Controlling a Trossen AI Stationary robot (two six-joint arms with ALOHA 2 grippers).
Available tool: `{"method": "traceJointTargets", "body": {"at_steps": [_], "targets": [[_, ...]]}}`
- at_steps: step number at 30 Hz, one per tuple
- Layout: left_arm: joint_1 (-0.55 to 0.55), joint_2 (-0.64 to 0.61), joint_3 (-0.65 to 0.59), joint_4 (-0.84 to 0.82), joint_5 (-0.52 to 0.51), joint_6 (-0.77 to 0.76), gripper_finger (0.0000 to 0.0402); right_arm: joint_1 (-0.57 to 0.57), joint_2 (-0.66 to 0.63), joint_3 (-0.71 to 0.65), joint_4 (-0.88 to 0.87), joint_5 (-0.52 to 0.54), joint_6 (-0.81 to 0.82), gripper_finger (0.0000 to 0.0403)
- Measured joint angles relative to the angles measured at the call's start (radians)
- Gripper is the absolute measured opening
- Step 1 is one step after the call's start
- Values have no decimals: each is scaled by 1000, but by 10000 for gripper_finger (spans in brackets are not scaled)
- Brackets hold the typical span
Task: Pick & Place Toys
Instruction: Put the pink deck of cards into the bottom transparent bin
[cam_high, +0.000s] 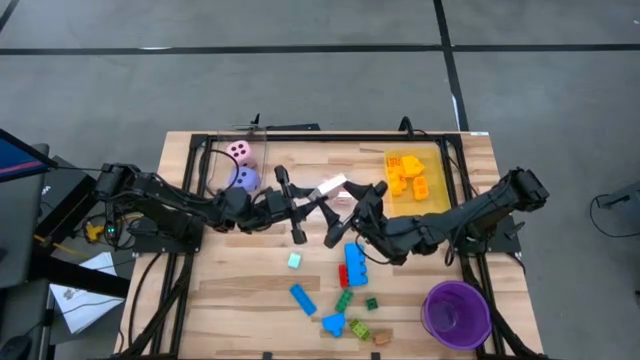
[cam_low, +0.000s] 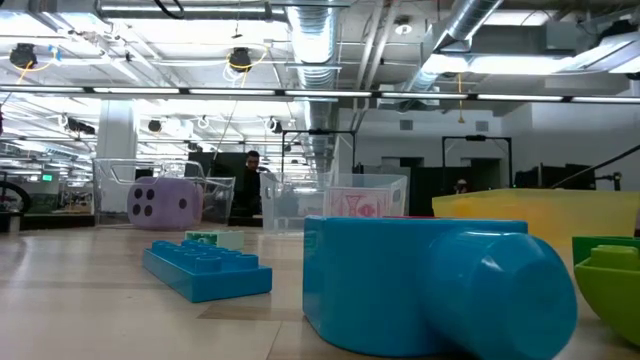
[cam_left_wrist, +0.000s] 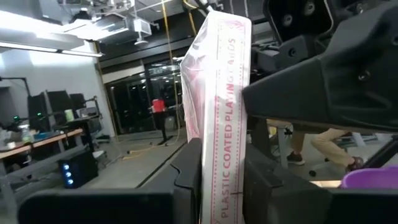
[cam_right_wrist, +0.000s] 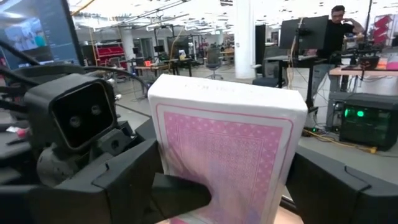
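Note:
A pink-backed pack of playing cards (cam_high: 330, 187) is held up above the table's middle, between my two grippers. My left gripper (cam_high: 305, 208) comes from the table's left and is shut on the pack (cam_left_wrist: 217, 124), which I see edge-on in the left wrist view. My right gripper (cam_high: 345, 215) comes from the right, open, with its fingers (cam_right_wrist: 124, 180) standing on either side of the pack's pink back (cam_right_wrist: 227, 155). Loose bricks, among them a blue brick (cam_high: 354, 262) and a blue flat brick (cam_high: 303, 299), lie on the table nearer the front. My left gripper pinches the pack's two broad faces near one end (cam_left_wrist: 219, 186) between its two fingers. The fingers come level from the table's left. The pack stands on edge, lifted clear of the table. My right gripper straddles the pack's narrow sides; whether it touches them I cannot tell.
A yellow see-through bin (cam_high: 440, 165) with yellow and orange bricks stands at the far right. A pink die (cam_high: 239, 152) and a purple die (cam_high: 243, 178) sit at the far left. A purple cup (cam_high: 456, 312) stands at the near right. People show in the room behind.

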Motion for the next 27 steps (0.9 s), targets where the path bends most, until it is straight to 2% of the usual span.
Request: {"method": "traceJointTargets", "body": {"at_steps": [8,11,17,22,25,27], "targets": [[-2,-6,2,-11,2,27,56,52,-2,-2,56,26,-188,318],[-1,-23,3,-66,-16,31,56,94,-10,-3,53,107,-259,318],[9,-94,1,-254,-153,29,56,216,-16,-2,45,258,-318,318],[29,-139,1,-436,-157,0,56,355,-18,-4,2,419,-286,318],[51,-147,1,-510,-137,-3,56,441,-17,-5,-85,421,-160,318],[76,-143,1,-578,-83,-18,56,491,-16,-5,-99,425,-120,318]]}}
